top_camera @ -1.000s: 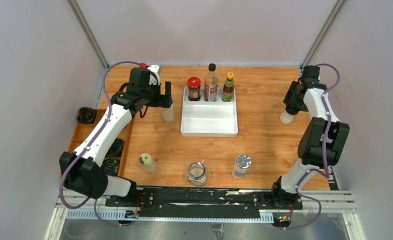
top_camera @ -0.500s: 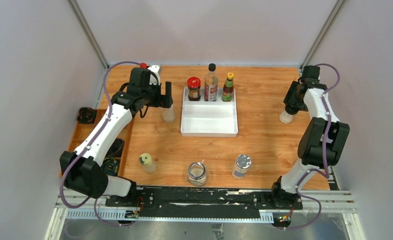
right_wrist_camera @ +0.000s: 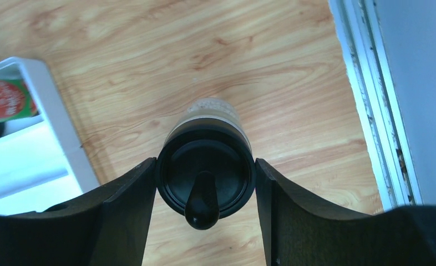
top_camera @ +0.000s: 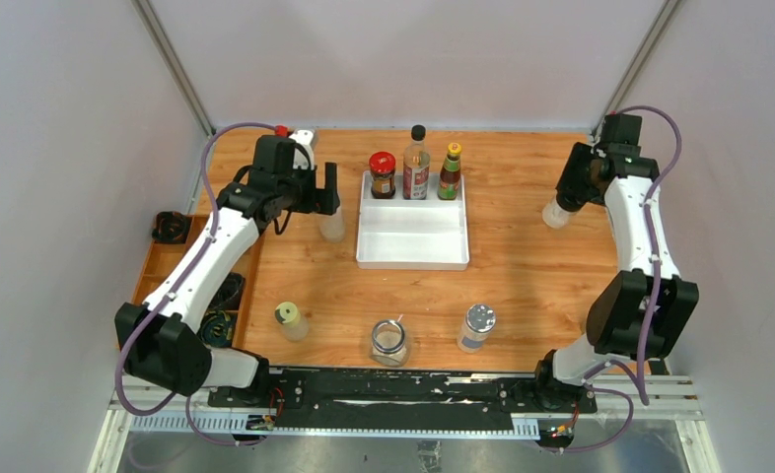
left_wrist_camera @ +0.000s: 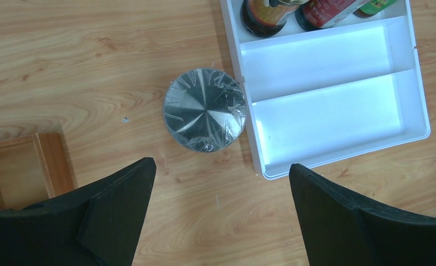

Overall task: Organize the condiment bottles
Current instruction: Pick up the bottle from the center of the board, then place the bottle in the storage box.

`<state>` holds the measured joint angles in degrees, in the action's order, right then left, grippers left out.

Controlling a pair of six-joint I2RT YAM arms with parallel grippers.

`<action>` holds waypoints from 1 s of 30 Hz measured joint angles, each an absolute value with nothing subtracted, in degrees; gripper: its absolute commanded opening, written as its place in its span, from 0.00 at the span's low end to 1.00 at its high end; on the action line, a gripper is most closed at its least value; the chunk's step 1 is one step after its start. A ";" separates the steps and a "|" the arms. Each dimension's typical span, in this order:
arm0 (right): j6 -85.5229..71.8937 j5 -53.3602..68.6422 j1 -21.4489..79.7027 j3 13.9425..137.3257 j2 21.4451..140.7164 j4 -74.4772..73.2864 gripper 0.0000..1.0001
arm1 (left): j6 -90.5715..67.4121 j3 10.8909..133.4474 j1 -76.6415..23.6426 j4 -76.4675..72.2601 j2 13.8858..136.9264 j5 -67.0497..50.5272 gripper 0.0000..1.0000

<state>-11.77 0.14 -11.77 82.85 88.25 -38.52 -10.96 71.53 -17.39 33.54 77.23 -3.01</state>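
Clamping right gripper (right_wrist_camera: pixel 204 172): black-capped bottle (right_wrist_camera: pixel 204 160) is pinched at cap.
Left gripper (left_wrist_camera: pixel 220 166): spread wide, empty, above silver-capped jar (left_wrist_camera: pixel 204 109) beside tray (left_wrist_camera: pixel 338 111).

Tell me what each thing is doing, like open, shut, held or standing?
Left tool: open, holding nothing.
Right tool: shut on the black-capped bottle.
Silver-capped jar: upright, capped, not held.
Black-capped bottle: capped, gripped.
White tray: holds three upright bottles at its far end.

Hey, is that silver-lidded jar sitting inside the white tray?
No, the silver-lidded jar stands on the wooden table, just outside the wall of the white tray.
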 measured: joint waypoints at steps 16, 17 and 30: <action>-7.92 5.98 6.63 94.67 85.14 -52.05 0.47 | -10.96 71.50 -17.39 36.36 71.99 -2.33 0.97; -7.77 6.48 7.55 95.53 85.36 -52.88 0.47 | -10.96 71.50 -17.39 36.49 71.77 -2.33 0.97; -7.84 2.76 20.05 100.57 93.69 -53.54 0.46 | -10.96 71.48 -17.39 37.28 70.85 -2.33 0.97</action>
<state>-7.84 2.76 20.05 100.57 93.69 -53.54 -10.96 71.48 -17.39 37.28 70.85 -2.33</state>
